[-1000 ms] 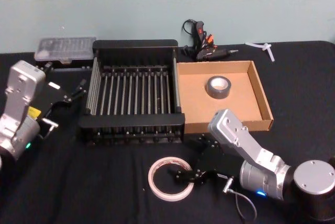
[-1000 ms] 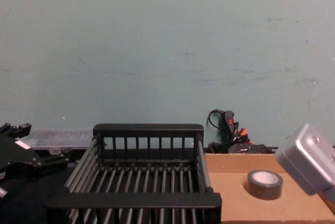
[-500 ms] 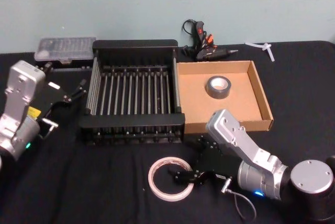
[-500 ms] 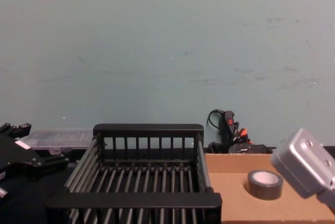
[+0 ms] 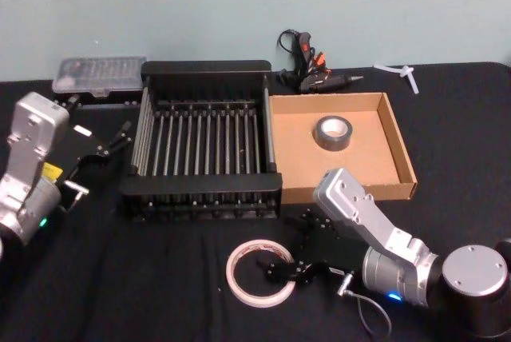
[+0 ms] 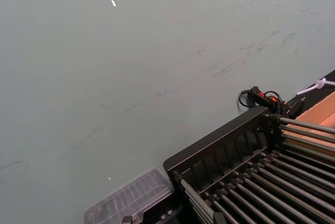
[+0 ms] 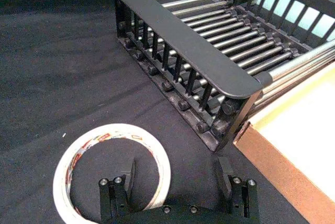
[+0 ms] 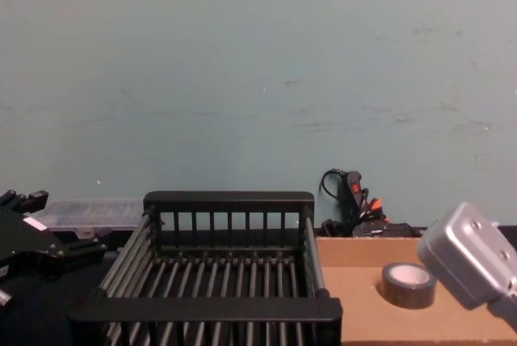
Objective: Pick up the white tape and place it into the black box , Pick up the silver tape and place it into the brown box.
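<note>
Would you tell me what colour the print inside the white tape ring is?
Red-orange, running along the inner face of the white tape; the right wrist view shows it best.

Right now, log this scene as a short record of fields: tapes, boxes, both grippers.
white tape: flat on the table, in front of the black box
silver tape: inside the brown box
black box: holds no tape
right gripper: open, one finger inside the white ring, one outside
left gripper: parked left of the black box
</note>
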Motion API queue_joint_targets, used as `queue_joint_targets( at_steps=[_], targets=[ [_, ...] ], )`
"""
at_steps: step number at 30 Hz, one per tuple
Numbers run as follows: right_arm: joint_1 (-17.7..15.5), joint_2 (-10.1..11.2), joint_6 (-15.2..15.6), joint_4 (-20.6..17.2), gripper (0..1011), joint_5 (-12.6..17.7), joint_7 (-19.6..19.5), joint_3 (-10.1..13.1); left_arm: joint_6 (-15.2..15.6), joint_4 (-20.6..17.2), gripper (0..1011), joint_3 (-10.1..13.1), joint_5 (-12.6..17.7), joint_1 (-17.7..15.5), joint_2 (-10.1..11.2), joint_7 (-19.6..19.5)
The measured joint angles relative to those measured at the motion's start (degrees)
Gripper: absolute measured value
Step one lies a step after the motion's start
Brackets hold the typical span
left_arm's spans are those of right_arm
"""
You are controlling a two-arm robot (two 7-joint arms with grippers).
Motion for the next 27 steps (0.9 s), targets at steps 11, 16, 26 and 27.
queue_joint_targets(
  at_steps=[11, 16, 26, 27],
  targets=[
    [0.0, 0.0, 0.0, 0.0, 1002, 0.0, 0.0, 0.0, 0.0, 0.0, 1001, 0.0, 0.0, 0.0, 0.0, 0.0],
    [0.0, 0.0, 0.0, -0.1, 1002, 0.0, 0.0, 0.0, 0.0, 0.0, 1001, 0.0, 0.0, 0.0, 0.0, 0.0],
    [0.0, 0.0, 0.0, -0.1, 810, 0.0, 0.0, 0.0, 0.0, 0.0, 1001, 0.0, 0.0, 0.0, 0.0, 0.0],
    [0.0, 0.0, 0.0, -0.1, 748, 0.0, 0.0, 0.0, 0.0, 0.0, 1001, 0.0, 0.0, 0.0, 0.0, 0.0]
  ],
)
